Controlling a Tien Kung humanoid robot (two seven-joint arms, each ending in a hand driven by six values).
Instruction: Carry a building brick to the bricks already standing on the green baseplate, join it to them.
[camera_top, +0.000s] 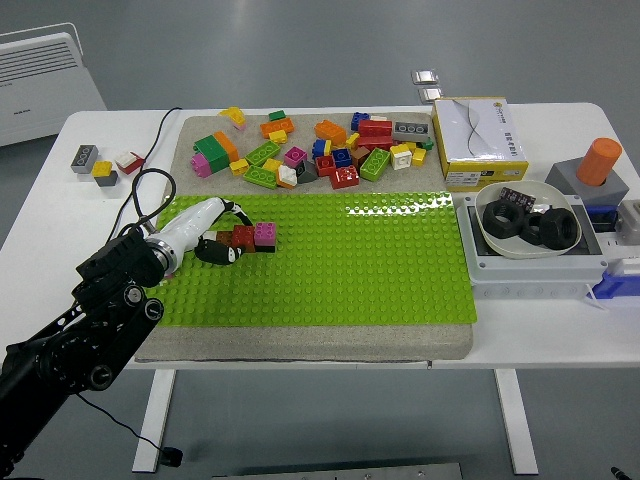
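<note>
Fingers of the left robot hand (205, 232) curl around a red brick (241, 236) touching the pink brick (265, 234) on the green baseplate (340, 270).

I see my left arm (90, 320) as black jointed links with round screws, a looping black cable, and a white-shelled left hand (200, 232) with dark fingers (218, 252).

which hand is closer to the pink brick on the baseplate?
Left. The left hand is at the red brick joined to the pink brick; the right hand is out of view.
</note>
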